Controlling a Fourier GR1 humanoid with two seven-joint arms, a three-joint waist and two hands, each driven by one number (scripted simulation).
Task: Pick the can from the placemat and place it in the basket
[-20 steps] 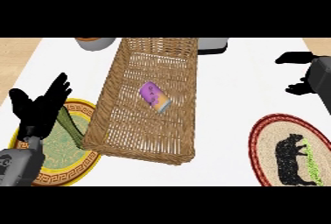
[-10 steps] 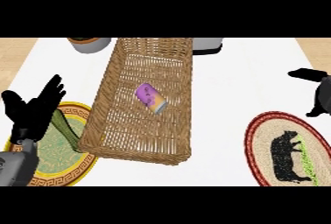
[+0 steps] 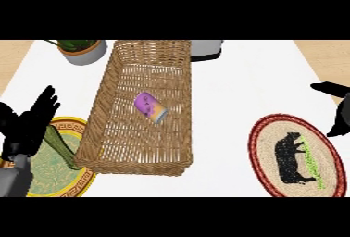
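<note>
Can (image 3: 150, 107) was recorded lying inside basket (image 3: 109, 97); left hand (image 3: 27, 125) fingers were spread, released; right hand (image 3: 338, 109) finger state could not be told.

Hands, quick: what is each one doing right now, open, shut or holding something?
Left hand: open, fingers spread, holding nothing.
Right hand: at the view's right edge, mostly cut off; holding nothing visible, open or shut cannot be told.
</note>
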